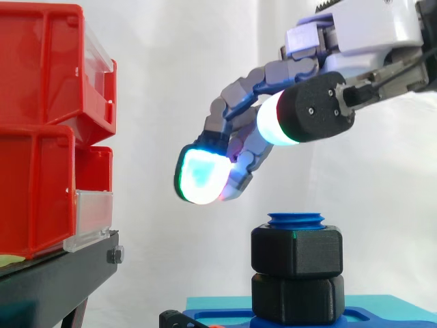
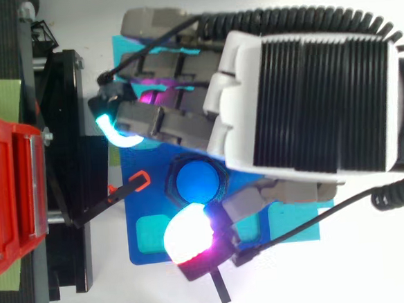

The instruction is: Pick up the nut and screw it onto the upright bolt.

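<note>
A blue upright bolt (image 1: 296, 220) stands on a blue base plate (image 1: 382, 311), its round top (image 2: 197, 179) showing from above. Two black hex nuts sit on it, stacked: the upper nut (image 1: 296, 251) just under the bolt's tip, the lower nut (image 1: 298, 298) against the plate. My hand (image 1: 246, 96) hovers above and to the right of the bolt, clear of both nuts. Its fingers hang down relaxed, with a cyan-glowing pad (image 1: 199, 176) lowest. The thumb (image 1: 314, 113) sticks out apart from them, and nothing lies between. From above, the hand (image 2: 302, 96) covers much of the plate.
Red bins (image 1: 41, 137) are stacked on a black stand (image 1: 54, 280) to the left, close to the fingertips. A black lever with an orange tip (image 2: 140, 180) lies at the plate's left edge. The plate (image 2: 141, 218) has cyan recesses (image 2: 154, 232).
</note>
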Controlling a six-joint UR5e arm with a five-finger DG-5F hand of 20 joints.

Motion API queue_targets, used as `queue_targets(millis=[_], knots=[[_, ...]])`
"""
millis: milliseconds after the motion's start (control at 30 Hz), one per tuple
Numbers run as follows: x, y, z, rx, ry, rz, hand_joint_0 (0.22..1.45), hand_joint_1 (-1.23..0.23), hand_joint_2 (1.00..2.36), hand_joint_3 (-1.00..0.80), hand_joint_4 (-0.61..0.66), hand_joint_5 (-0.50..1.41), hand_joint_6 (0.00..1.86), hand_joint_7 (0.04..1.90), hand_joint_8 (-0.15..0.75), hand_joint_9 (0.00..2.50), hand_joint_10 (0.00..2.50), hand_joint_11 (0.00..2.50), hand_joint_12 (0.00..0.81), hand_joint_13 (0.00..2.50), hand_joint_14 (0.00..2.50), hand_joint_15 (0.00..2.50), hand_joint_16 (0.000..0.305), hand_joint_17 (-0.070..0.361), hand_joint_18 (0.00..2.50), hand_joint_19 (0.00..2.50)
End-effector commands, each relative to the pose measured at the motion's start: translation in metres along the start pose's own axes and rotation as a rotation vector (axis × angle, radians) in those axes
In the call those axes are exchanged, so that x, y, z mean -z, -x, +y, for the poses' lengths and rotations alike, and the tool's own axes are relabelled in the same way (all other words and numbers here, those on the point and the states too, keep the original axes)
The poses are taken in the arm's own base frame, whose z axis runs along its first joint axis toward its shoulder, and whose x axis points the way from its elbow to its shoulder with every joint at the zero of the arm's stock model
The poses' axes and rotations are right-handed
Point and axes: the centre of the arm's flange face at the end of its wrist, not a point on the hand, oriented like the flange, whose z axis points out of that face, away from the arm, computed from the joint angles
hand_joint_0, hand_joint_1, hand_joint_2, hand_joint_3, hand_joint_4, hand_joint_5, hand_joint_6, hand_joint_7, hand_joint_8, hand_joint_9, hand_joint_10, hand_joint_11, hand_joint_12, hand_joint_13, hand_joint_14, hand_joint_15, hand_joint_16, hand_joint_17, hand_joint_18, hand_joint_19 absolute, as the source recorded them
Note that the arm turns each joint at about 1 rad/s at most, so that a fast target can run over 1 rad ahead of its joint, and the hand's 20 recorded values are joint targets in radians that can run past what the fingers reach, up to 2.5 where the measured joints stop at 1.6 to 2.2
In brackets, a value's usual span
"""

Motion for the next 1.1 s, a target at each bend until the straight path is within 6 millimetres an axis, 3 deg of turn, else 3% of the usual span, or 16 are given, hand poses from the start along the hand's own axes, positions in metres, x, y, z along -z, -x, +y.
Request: queue_targets(millis=[0,1067], knots=[[-0.0018,-0.0135,0.0053,-0.024,0.006,-0.015,0.47,-0.28,1.00,-0.50,0.19,-0.11,0.50,0.67,0.206,0.61,0.00,0.00,0.278,0.45,0.00,0.00,0.029,0.064,0.04,0.00],[0.0041,-0.0215,0.0095,-0.030,0.010,0.045,0.48,-0.26,1.00,-0.50,0.28,-0.07,0.50,0.99,0.235,0.65,0.00,0.00,0.284,0.52,0.00,0.00,0.027,0.061,0.09,0.00]])
